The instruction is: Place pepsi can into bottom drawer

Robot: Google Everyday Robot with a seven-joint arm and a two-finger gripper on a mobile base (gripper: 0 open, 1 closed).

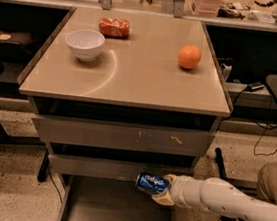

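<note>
The pepsi can (151, 182) is dark blue with white lettering and lies on its side in my gripper (163, 191). The gripper is shut on the can's right end. My white arm (228, 200) reaches in from the lower right. The can hangs just in front of the middle drawer's front panel (106, 168) and above the back right part of the open bottom drawer (111, 207), a wide grey tray pulled out toward the camera.
On the tan table top (134, 66) stand a white bowl (85, 43), an orange-red snack bag (114, 27) and an orange (189, 57). The top drawer front (120, 135) is closed. A person's knee (275, 182) and cables are at the right.
</note>
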